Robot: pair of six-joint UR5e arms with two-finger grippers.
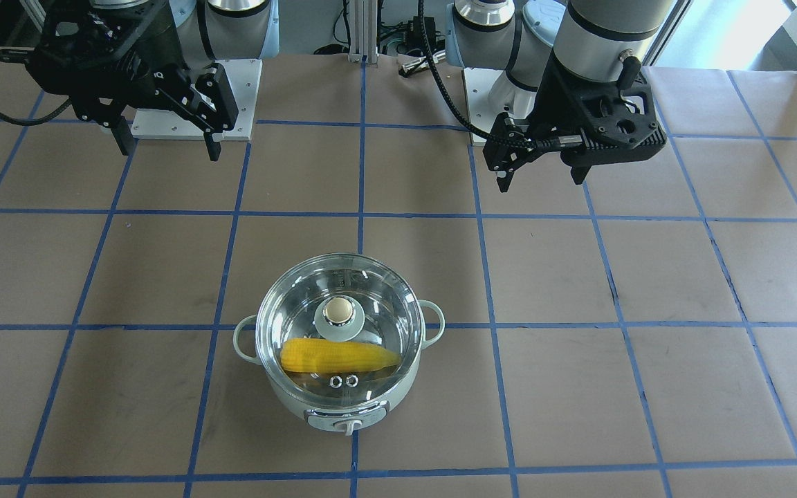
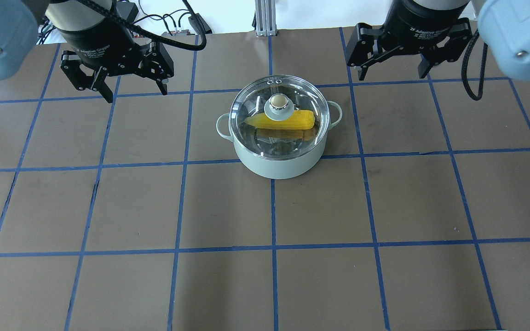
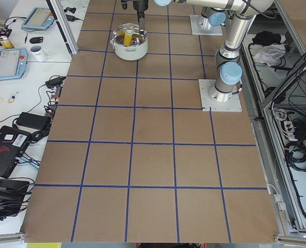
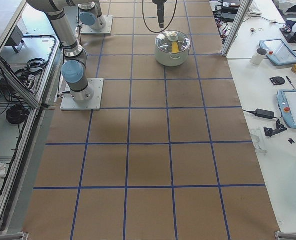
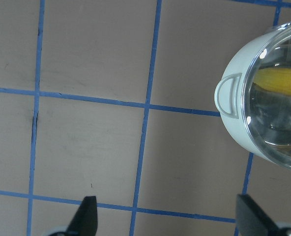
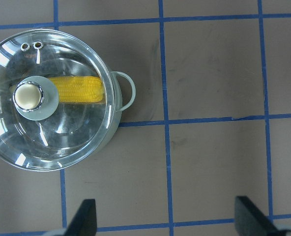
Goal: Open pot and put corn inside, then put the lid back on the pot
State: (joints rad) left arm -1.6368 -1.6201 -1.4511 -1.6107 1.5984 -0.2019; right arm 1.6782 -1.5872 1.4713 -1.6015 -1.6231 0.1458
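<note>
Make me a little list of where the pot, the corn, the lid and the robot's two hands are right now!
pot: standing upright on the table, between the two arms
corn: lying inside the pot, seen through the glass
lid: sitting on the pot, closing it
left gripper: fingers spread open, holding nothing, off to one side of the pot
right gripper: open and empty, off to the other side
job: looks done
</note>
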